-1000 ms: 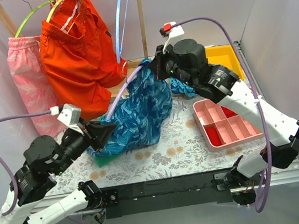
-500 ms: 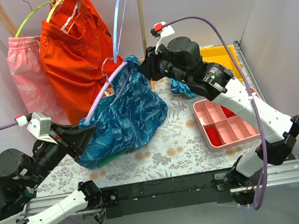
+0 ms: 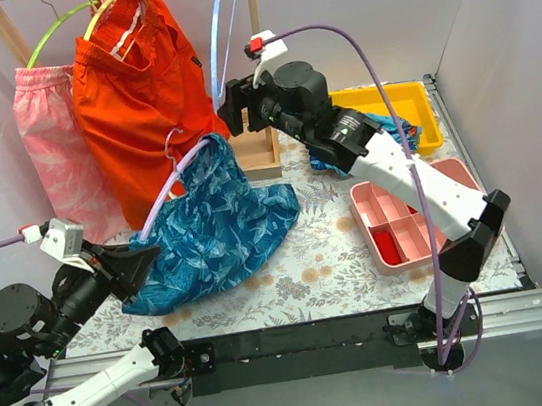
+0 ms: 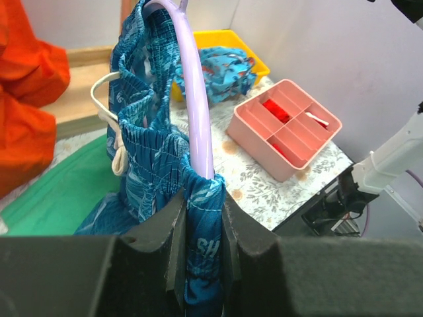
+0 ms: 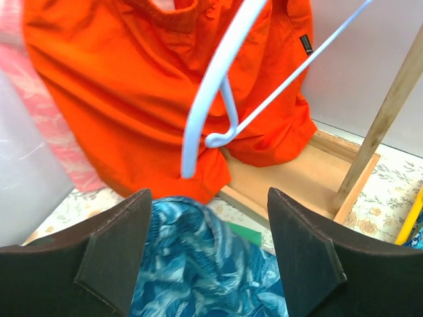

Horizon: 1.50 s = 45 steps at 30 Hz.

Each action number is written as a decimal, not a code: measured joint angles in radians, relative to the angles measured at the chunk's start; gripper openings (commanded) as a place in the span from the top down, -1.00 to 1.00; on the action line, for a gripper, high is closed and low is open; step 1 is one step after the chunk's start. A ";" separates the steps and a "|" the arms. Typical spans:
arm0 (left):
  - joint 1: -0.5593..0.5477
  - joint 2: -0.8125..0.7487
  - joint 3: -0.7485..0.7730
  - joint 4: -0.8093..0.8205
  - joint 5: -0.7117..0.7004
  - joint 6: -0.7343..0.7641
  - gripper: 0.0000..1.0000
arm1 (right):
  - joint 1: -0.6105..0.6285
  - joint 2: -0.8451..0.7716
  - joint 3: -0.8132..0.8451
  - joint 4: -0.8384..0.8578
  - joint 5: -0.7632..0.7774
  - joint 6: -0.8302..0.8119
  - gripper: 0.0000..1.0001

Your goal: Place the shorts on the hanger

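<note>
The teal leaf-print shorts (image 3: 217, 233) hang over the pale lavender hanger (image 3: 169, 184), their lower part resting on the table. My left gripper (image 3: 141, 264) holds the hanger's lower left end. In the left wrist view the jaws (image 4: 201, 228) are shut on shorts fabric (image 4: 142, 148) wrapped over the hanger's bar (image 4: 196, 99). My right gripper (image 3: 238, 109) hovers by the rack above the shorts' top. Seen from the right wrist, it (image 5: 210, 254) is open with nothing in it, and the shorts (image 5: 211, 281) lie below.
Orange shorts (image 3: 140, 95) and a pink garment (image 3: 56, 142) hang on the rack at the back left. A light-blue hanger (image 5: 218, 99) hangs just ahead of my right gripper. A pink divided tray (image 3: 410, 219) and a yellow bin (image 3: 404, 104) sit on the right.
My right gripper has opened, let go of the shorts and moved left toward the rack. My left arm has drawn the hanger and shorts leftward, and the shorts' right side has dropped.
</note>
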 measured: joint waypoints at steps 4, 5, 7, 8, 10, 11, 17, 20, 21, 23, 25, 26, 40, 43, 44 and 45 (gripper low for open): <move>0.000 0.000 0.002 -0.050 -0.057 -0.029 1.00 | 0.000 0.060 0.002 0.040 0.028 -0.011 -0.62; 0.000 -0.001 0.002 -0.059 -0.071 -0.038 1.00 | 0.000 0.073 0.002 0.047 0.033 -0.011 -0.62; 0.000 -0.006 0.002 -0.071 -0.106 -0.054 1.00 | 0.000 0.089 0.002 0.058 0.045 -0.012 -0.64; 0.000 -0.010 0.002 -0.075 -0.123 -0.062 1.00 | 0.000 0.096 0.002 0.066 0.051 -0.012 -0.64; 0.000 -0.018 0.001 -0.082 -0.158 -0.074 1.00 | 0.001 0.106 0.002 0.086 0.066 -0.011 -0.67; 0.000 -0.021 0.001 -0.082 -0.175 -0.079 1.00 | 0.002 0.108 0.002 0.095 0.073 -0.011 -0.67; 0.000 -0.028 -0.028 -0.066 -0.261 -0.083 1.00 | 0.039 0.111 0.003 0.158 0.166 -0.020 -0.73; 0.000 -0.019 -0.041 -0.043 -0.277 -0.072 1.00 | 0.069 0.124 0.025 0.183 0.212 -0.030 -0.73; 0.000 -0.014 -0.043 -0.033 -0.281 -0.067 1.00 | 0.081 0.131 0.033 0.193 0.227 -0.033 -0.74; 0.000 0.000 -0.044 -0.017 -0.286 -0.057 1.00 | 0.093 0.136 0.037 0.208 0.243 -0.034 -0.75; 0.000 0.014 -0.045 -0.003 -0.289 -0.049 1.00 | 0.098 0.138 0.037 0.214 0.259 -0.034 -0.75; 0.000 0.018 -0.046 0.003 -0.290 -0.047 1.00 | 0.099 0.140 0.040 0.214 0.268 -0.034 -0.75; 0.000 0.024 -0.097 0.109 -0.302 -0.017 1.00 | 0.098 0.385 0.307 0.215 0.405 -0.040 -0.76; 0.000 0.026 -0.105 0.129 -0.302 -0.011 1.00 | 0.099 0.396 0.307 0.219 0.438 -0.035 -0.73; 0.000 0.029 -0.106 0.131 -0.302 -0.008 1.00 | 0.100 0.397 0.306 0.221 0.451 -0.034 -0.72; 0.000 0.031 -0.106 0.133 -0.302 -0.006 1.00 | 0.101 0.397 0.302 0.222 0.465 -0.032 -0.70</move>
